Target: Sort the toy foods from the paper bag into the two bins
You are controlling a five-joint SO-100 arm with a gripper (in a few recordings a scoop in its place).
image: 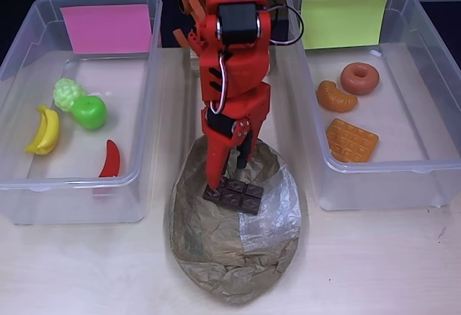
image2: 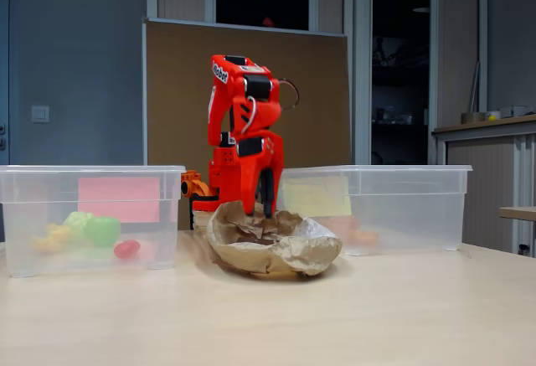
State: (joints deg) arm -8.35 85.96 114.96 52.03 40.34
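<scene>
One chocolate bar (image: 233, 194) is seen lying in the paper bag (image: 234, 246), its upper left corner covered by the gripper (image: 225, 173). The fingers are not closed on it. Behind, bin contents are blurred in the fixed view; the chili (image: 110, 160) is partly hidden by a bin rim (image: 72, 182).

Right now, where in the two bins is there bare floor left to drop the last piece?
Yellow-label bin: bare right of the donut and waffle; croissant crowds the left. Pink-label bin: bare right of the apple, above the chili. The claw is over the chocolate bar.
</scene>
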